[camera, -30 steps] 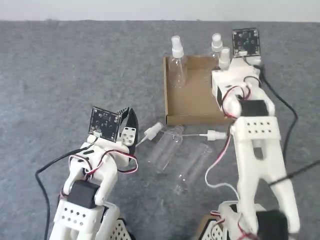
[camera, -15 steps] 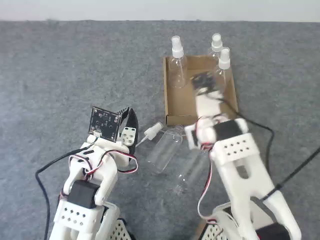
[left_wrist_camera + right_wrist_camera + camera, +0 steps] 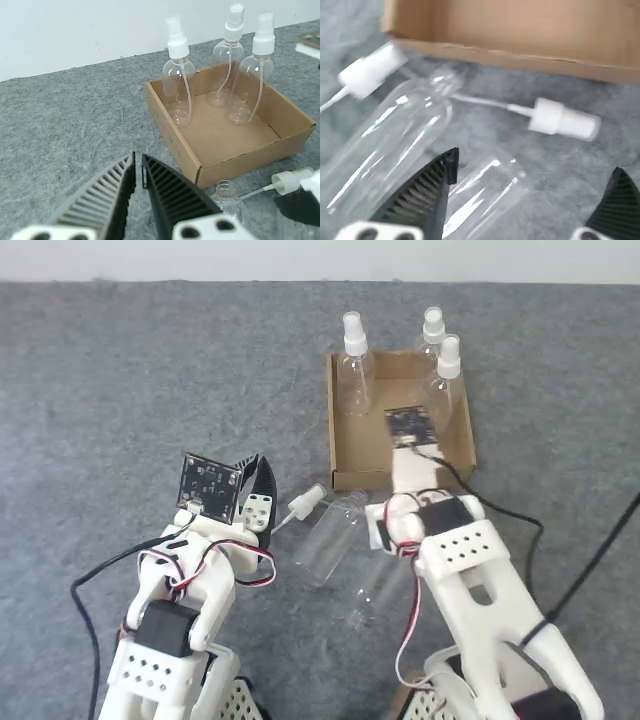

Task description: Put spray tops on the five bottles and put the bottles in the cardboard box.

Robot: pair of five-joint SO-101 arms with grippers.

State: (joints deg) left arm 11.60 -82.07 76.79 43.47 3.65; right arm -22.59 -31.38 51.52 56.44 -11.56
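Three clear bottles with white spray tops (image 3: 355, 370) (image 3: 433, 335) (image 3: 447, 375) stand in the cardboard box (image 3: 380, 462). In front of the box two uncapped bottles (image 3: 335, 530) (image 3: 385, 575) lie on the grey mat. One loose spray top (image 3: 305, 502) lies by the first bottle's mouth. In the right wrist view my right gripper (image 3: 535, 167) is open over the second bottle's (image 3: 485, 195) base, with the other loose spray top (image 3: 562, 120) just beyond it. My left gripper (image 3: 138, 165) is shut and holds nothing, left of the box (image 3: 175, 135).
My right arm (image 3: 445, 540) stretches over the front right of the box and the lying bottles. Bare grey mat (image 3: 150, 370) spreads to the left and behind the box. A pale wall borders the far edge.
My right arm has swung from over the box's right side back and left, down over the lying bottles, and now covers the second loose spray top in the high view. The left arm stayed still.
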